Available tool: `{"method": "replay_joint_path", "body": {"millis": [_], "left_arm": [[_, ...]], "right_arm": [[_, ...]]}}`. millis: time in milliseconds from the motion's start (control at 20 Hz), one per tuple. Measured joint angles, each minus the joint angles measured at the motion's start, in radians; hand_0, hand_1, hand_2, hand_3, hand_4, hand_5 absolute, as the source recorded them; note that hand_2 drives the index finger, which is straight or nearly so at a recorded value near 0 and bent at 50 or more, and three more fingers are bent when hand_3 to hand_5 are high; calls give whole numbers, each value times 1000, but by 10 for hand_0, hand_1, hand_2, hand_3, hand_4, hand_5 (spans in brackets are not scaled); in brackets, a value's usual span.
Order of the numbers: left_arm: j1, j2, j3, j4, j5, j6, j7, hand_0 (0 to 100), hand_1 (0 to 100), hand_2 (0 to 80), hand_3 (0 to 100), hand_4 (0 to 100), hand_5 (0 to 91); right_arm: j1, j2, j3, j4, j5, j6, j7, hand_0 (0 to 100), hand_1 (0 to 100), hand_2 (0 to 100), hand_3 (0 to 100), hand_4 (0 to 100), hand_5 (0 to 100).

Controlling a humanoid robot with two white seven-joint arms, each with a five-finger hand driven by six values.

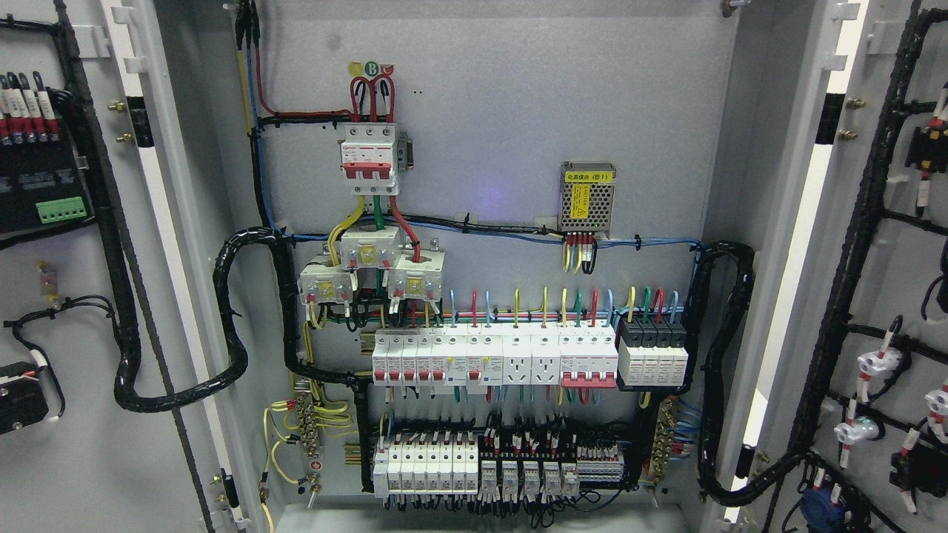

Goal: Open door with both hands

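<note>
Neither hand of the robot appears anywhere in the head view, so their state cannot be told. Both doors of the electrical cabinet stand swung wide open: the left door (67, 296) fills the 9 o'clock side and the right door (889, 281) fills the 3 o'clock side, each showing its inner face with black wire looms clipped along it. On the left door, a green terminal block (62, 210) sits toward 10 o'clock beside a dark module. On the right door, white and red connectors hang from the loom toward 4 o'clock. Between the doors, the grey back panel (489, 96) is fully exposed. A white main breaker (368, 159) with red toggles is mounted toward 11 o'clock of the panel, fed from above by red wires. Three white current transformers (370, 270) cluster just below it. A perforated metal power supply (587, 196) with a yellow label sits toward 1 o'clock. Across the centre runs a row of white breakers (492, 359), ending at its 3 o'clock end in a black-topped surge unit (652, 348). A lower row of breakers and relays (489, 470) runs along 6 o'clock. Thick black conduit (229, 318) loops from the left door into the cabinet, and a matching conduit (715, 370) loops in from the right.
</note>
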Motion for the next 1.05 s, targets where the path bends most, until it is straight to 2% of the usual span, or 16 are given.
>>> {"method": "replay_joint_path", "body": {"millis": [701,1052], "left_arm": [[-32,-69,51,181,-1,-17,-8,120,389,0,0,0,0],[-36,-82,60,200,-1,-18,-9,120,389,0,0,0,0]], "right_arm": [[-25,45,-13,124,18,-1,7,120,389,0,0,0,0],[-24,52,-61,147,19,-1,9,120,389,0,0,0,0]]}}
